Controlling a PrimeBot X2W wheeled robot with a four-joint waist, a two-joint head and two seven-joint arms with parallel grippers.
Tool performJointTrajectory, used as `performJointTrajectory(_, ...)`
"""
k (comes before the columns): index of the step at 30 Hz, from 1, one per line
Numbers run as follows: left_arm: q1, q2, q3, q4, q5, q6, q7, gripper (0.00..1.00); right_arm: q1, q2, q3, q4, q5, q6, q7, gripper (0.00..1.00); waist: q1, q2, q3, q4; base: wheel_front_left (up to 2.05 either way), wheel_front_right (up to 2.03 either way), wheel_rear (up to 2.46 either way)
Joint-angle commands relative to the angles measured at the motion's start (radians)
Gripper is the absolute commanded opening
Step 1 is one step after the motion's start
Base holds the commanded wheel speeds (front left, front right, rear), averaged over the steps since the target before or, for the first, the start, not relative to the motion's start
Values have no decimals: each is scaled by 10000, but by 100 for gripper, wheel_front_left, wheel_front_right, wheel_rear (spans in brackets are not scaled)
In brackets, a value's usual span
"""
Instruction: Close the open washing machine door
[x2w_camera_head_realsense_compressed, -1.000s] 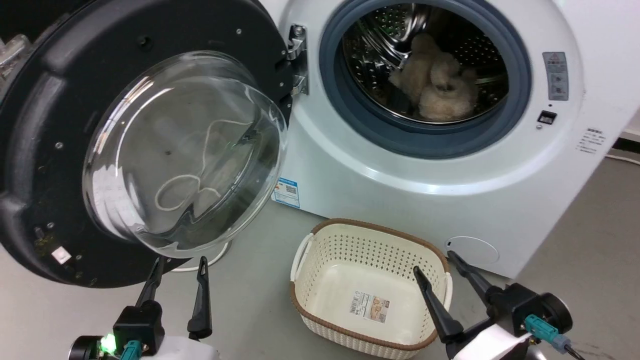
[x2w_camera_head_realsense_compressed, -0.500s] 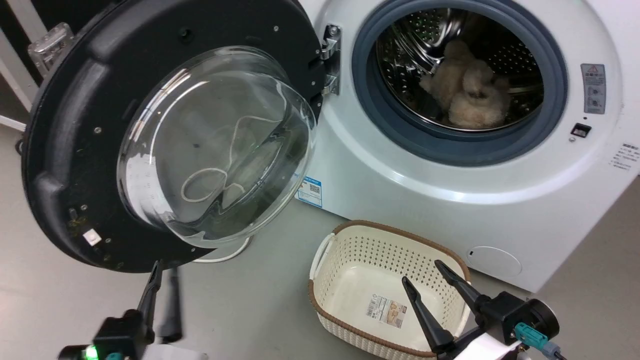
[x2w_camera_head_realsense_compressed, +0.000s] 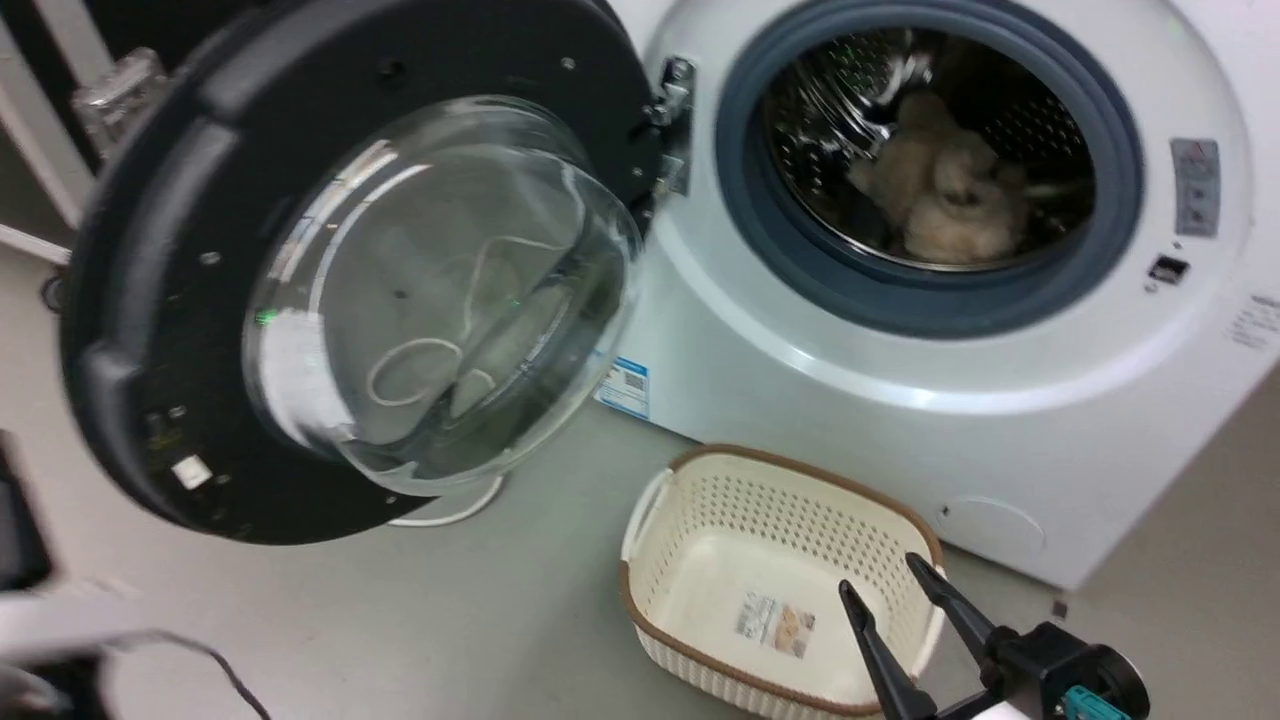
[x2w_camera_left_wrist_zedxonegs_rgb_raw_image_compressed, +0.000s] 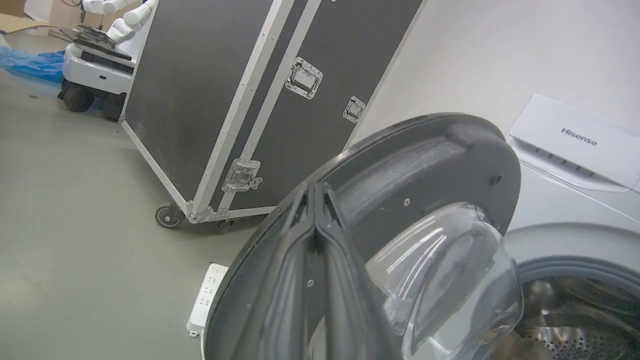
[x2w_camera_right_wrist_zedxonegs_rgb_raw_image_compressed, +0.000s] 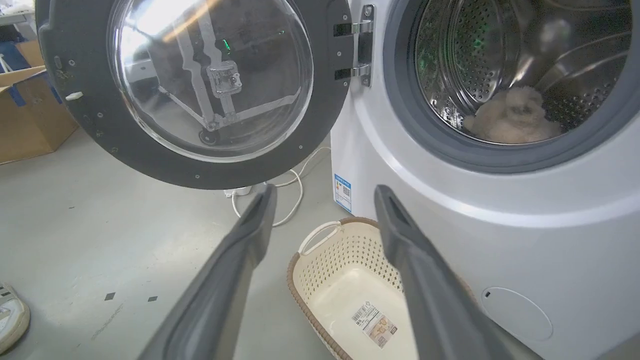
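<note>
The washing machine door (x2w_camera_head_realsense_compressed: 150, 250) stands swung wide open to the left of the white machine (x2w_camera_head_realsense_compressed: 800, 400), hinge (x2w_camera_head_realsense_compressed: 675, 110) at its right side. It has a black rim and a bulging glass bowl (x2w_camera_head_realsense_compressed: 440, 290). In the left wrist view my left gripper (x2w_camera_left_wrist_zedxonegs_rgb_raw_image_compressed: 316, 190) is shut, its two fingers pressed together with nothing between them. It points at the door's outer edge (x2w_camera_left_wrist_zedxonegs_rgb_raw_image_compressed: 440, 160) from the left side. My right gripper (x2w_camera_head_realsense_compressed: 882, 577) is open over the basket's right end. In the right wrist view that gripper (x2w_camera_right_wrist_zedxonegs_rgb_raw_image_compressed: 325, 192) faces the door (x2w_camera_right_wrist_zedxonegs_rgb_raw_image_compressed: 320, 125) and the drum opening.
A cream perforated basket (x2w_camera_head_realsense_compressed: 780, 462) sits on the floor in front of the machine. A fluffy cream item (x2w_camera_head_realsense_compressed: 940, 215) lies in the drum. A black wheeled flight case (x2w_camera_left_wrist_zedxonegs_rgb_raw_image_compressed: 225, 100) stands behind the door, a power strip (x2w_camera_left_wrist_zedxonegs_rgb_raw_image_compressed: 207, 295) below it. A cardboard box (x2w_camera_right_wrist_zedxonegs_rgb_raw_image_compressed: 30, 115) sits at left.
The head camera has shifted. My left gripper has left the head view's lower left, where a blurred pale arm now shows. The right gripper sits lower in the picture. The door's angle looks unchanged.
</note>
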Motion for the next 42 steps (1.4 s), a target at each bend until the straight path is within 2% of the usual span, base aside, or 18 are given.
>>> performJointTrajectory(1,-429,200,307,137,-460,-52,171,0,118,-37,14,9,-50,7,-89,100,1,0,213,-231,0,0,0)
performJointTrajectory(10,-2878,2105,2081,3284,-4001,489,3003,0,-116,-303,122,98,77,8,-276,100,1,0,608,-703,0,0,0)
performJointTrajectory(15,-4205,2614,2703,5044,-5925,937,4765,0,-265,-424,310,196,166,8,-381,100,1,0,725,-828,0,0,0)
performJointTrajectory(21,-4668,2951,2562,6233,-6648,958,6255,0,-324,-458,402,231,205,8,-389,100,1,0,730,-1097,0,0,0)
performJointTrajectory(27,-4204,3075,2397,6483,-7247,561,7966,0,-298,-390,270,253,249,8,-389,100,1,0,631,-1403,0,0,0)
performJointTrajectory(30,-3665,2918,2466,6089,-7761,307,8920,0,-218,-341,192,276,251,8,-389,100,1,0,486,-1532,0,0,0)
performJointTrajectory(34,-2500,2294,2476,4768,-8633,94,10481,0,-235,-350,35,273,187,8,-389,100,1,0,410,-1775,0,0,0)
performJointTrajectory(37,-1316,1422,2330,3236,-9054,61,11256,0,-257,-327,-301,273,127,8,-389,100,1,0,322,-2015,0,0,0)
performJointTrajectory(42,453,-397,1666,846,-9269,217,11654,0,-235,-314,-761,255,20,8,-389,100,1,0,244,-2536,0,0,0)
